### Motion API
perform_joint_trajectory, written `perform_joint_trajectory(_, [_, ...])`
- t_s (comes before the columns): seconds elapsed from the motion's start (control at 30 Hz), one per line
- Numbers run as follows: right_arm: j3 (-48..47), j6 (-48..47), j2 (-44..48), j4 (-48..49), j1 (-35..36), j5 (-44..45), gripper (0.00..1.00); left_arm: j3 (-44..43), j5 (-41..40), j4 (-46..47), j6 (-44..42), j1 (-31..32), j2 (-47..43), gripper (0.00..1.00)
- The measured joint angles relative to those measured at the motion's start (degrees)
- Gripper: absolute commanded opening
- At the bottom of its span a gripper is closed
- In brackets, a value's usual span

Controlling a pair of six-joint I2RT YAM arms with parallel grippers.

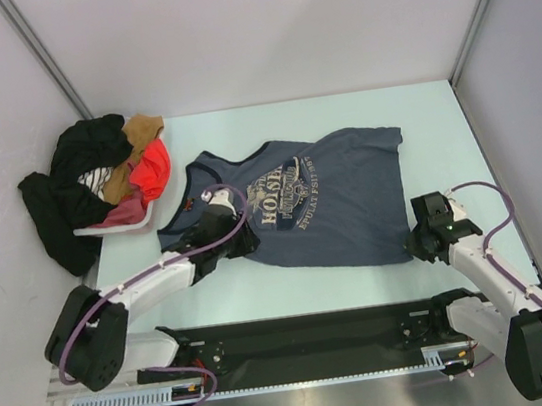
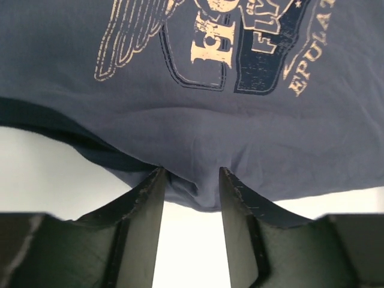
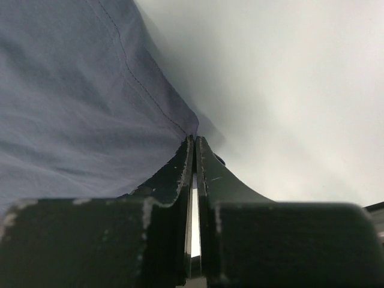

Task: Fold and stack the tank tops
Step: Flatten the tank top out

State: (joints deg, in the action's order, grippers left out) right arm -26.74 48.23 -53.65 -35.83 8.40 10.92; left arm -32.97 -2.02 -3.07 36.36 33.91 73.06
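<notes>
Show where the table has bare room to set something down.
Bare: the far strip between the blue-grey tank top and the back wall; the near strip between its near edge and the black base rail. Crowded: the far-left corner under the clothes pile, and the right edge, where the right gripper pinches the top's corner.

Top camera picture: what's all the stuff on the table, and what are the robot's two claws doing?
blue-grey tank top: one, slate blue with a pale print, spread flat in the middle of the table.
clothes pile: one heap, with black, orange-red, tan and striped pieces, at the back left edge.
table: one, pale blue-white, under everything.
left gripper: one, black, jaws apart around a bunched fold at the top's edge.
right gripper: one, black, shut on the top's near right corner.
</notes>
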Motion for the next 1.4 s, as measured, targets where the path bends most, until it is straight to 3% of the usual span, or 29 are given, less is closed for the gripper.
perform_joint_trajectory(0.1, [0.0,0.02,-0.02,0.02,0.02,0.22,0.02,-1.49,-1.42,-0.7,-0.63,0.85,2.71,0.29])
perform_joint_trajectory(0.13, [0.0,0.0,-0.02,0.04,0.02,0.24,0.01,-1.88,-1.84,-1.01,-0.83,1.07,3.48,0.19])
perform_joint_trajectory(0.17, [0.0,0.0,-0.09,0.04,0.02,0.26,0.01,-2.27,-2.47,-1.36,-0.83,1.42,4.17,0.19])
perform_joint_trajectory(0.4, [0.0,-0.04,-1.16,0.13,0.02,0.24,0.01,-8.61,-13.16,-9.16,-1.01,10.14,6.99,0.18])
perform_joint_trajectory(0.57, [0.0,-0.2,-1.46,0.33,0.02,0.22,0.01,-19.15,-23.15,-16.63,0.66,17.05,16.0,0.2])
perform_joint_trajectory(0.8, [0.0,-0.28,-1.7,0.57,0.02,0.22,0.01,-26.1,-29.92,-26.03,2.16,18.08,26.49,0.33])
perform_joint_trajectory(0.9, [0.0,-0.28,-1.75,0.59,0.02,0.22,0.02,-23.52,-29.16,-24.3,1.62,18.1,23.69,0.41])
perform_joint_trajectory(1.13, [0.0,-0.48,-2.51,1.07,0.02,0.2,0.01,-11.69,-21.07,-14.75,-0.35,16.85,4.74,0.42])
perform_joint_trajectory(1.4, [0.0,-0.94,-2.93,1.55,0.02,-0.24,0.02,2.05,-6.99,-2.14,-0.35,1.92,-6.56,0.42])
